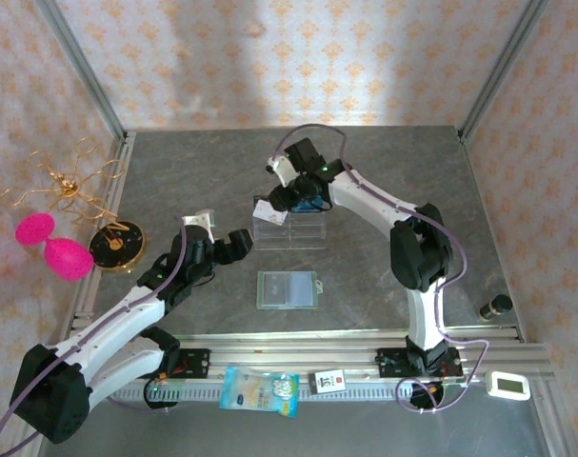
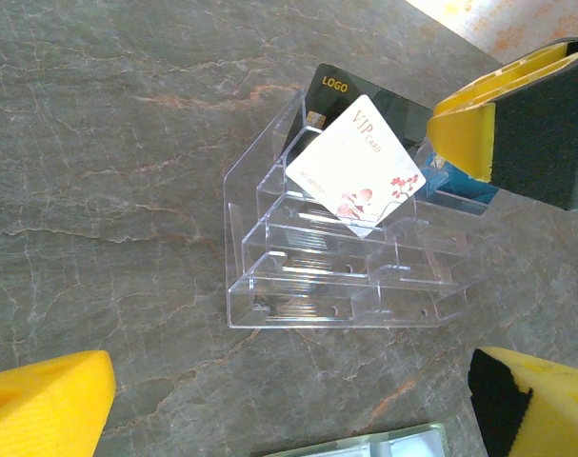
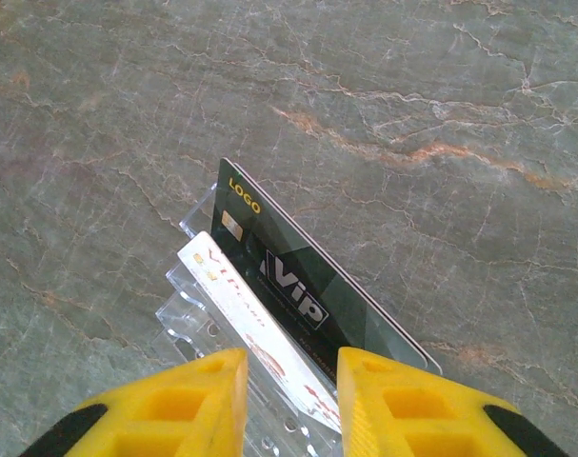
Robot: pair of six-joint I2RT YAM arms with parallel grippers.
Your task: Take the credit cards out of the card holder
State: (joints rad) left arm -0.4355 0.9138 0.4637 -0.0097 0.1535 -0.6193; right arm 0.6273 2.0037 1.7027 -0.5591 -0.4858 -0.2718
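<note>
The sage-green card holder [image 1: 287, 289] lies open and flat on the table in the top view, and its far edge [image 2: 365, 446] shows at the bottom of the left wrist view. Behind it stands a clear acrylic rack [image 2: 346, 276]. A whitish credit card [image 2: 357, 167] marked VIP stands tilted on a corner in the rack. My right gripper [image 3: 290, 400] is partly open at that card [image 3: 260, 333], which crosses slantwise from finger to finger. My left gripper [image 2: 290, 405] hangs open over bare table just left of the rack, holding nothing.
A dark card [image 3: 308, 286] with a gold logo stands in the rack's back slot, and a blue card [image 2: 460, 188] sits beside it. A black disc [image 1: 115, 246], pink shapes [image 1: 52, 246] and gold wire lie at the left edge. A small bottle [image 1: 495, 307] stands right.
</note>
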